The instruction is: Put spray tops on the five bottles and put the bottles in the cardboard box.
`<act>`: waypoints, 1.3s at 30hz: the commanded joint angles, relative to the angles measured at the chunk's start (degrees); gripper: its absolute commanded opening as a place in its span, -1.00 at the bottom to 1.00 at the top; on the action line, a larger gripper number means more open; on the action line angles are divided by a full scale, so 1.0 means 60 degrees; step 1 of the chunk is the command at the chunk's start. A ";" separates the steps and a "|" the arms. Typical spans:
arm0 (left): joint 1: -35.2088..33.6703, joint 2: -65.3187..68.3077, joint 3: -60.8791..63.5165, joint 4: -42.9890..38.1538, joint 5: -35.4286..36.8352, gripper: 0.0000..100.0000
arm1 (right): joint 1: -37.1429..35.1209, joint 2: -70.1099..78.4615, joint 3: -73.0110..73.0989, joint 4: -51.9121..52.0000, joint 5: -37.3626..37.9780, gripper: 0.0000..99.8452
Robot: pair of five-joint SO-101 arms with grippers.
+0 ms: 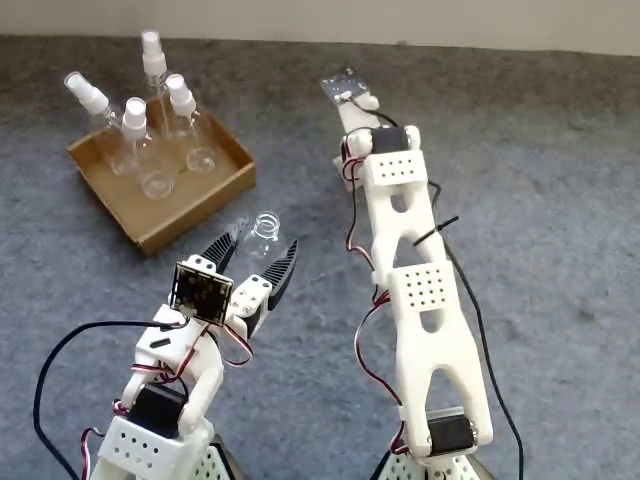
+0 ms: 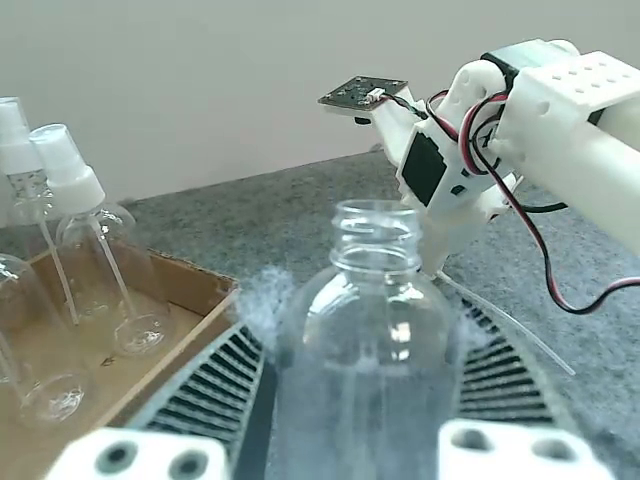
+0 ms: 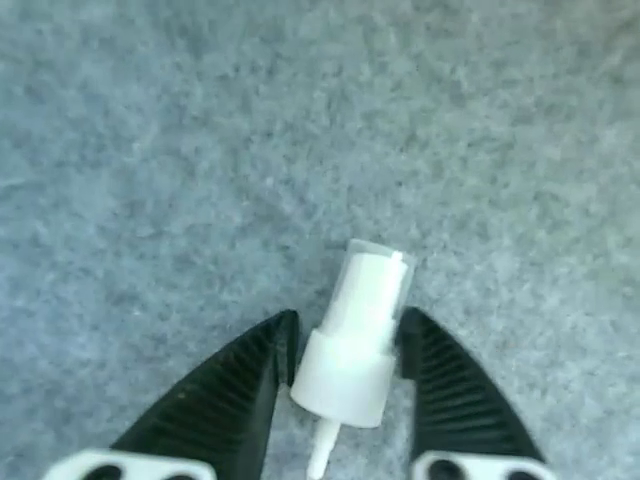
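Left claw: my left claw (image 1: 262,245) is closed to bottle width, its black ribbed fingers (image 2: 215,385) pressing on both sides of the clear plastic bottle (image 2: 375,340).
Bottle's place: the bottle sits in that grip, over my side of the grey carpet (image 1: 560,180). It is near the closest corner of the brown cardboard box (image 1: 205,208), outside it.
Bottle's axis: its long axis stands upright. The open threaded neck points up with no top on it. The base is hidden between my fingers.
Right claw: my right claw (image 3: 350,325) is narrowed onto the white spray top (image 3: 350,355), with one finger on each side of its collar.
Spray top's axis: its long axis runs in line with my fingers. The clear-capped nozzle end points away from my wrist, and the thin dip tube points back toward it.
Right arm: it is stretched out over the carpet, its claw beyond the bottle and to its right, apart from it.
Box: four clear bottles with white spray tops (image 1: 143,150) stand inside it, leaning, tops up.
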 commanded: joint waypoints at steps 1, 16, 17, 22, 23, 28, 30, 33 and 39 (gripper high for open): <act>-0.0081 -0.0168 0.0183 0.0029 0.0132 -0.92 | 0.0198 -0.0125 -0.0505 -0.0139 0.0103 -0.96; 0.1150 -0.0198 0.0183 0.0029 0.0132 -0.92 | 0.0359 -0.1853 -0.2938 0.2586 0.0029 -0.99; 0.1341 -0.0168 0.0183 0.0029 0.0132 -0.92 | 0.0315 -0.2234 -0.2850 0.2835 0.0029 -0.99; 0.2029 -0.0154 0.0183 0.0425 0.0132 -0.92 | 0.0168 -0.4212 -0.2747 0.3875 -0.0938 -0.99; 0.2190 -0.0183 0.0183 0.0557 0.0132 -0.92 | 0.0168 -0.4652 -0.2747 0.3919 -0.1289 -0.99; 0.2733 -0.0198 0.0183 0.0703 0.0132 -0.92 | 0.0198 -0.6615 -0.2747 0.3919 -0.2476 -0.99; 0.2762 -0.0139 0.0183 0.0703 0.0132 -0.92 | 0.0168 -0.7333 -0.2747 0.3919 -0.2623 -0.99; 0.2762 -0.0125 0.0183 0.0703 0.0132 -0.92 | 0.0154 -0.8505 -0.2645 0.3919 -0.2637 -0.99; 0.2762 -0.0125 0.0183 0.0703 0.0132 -0.92 | 0.0168 -1.0469 -0.2630 0.3949 -0.2637 -0.99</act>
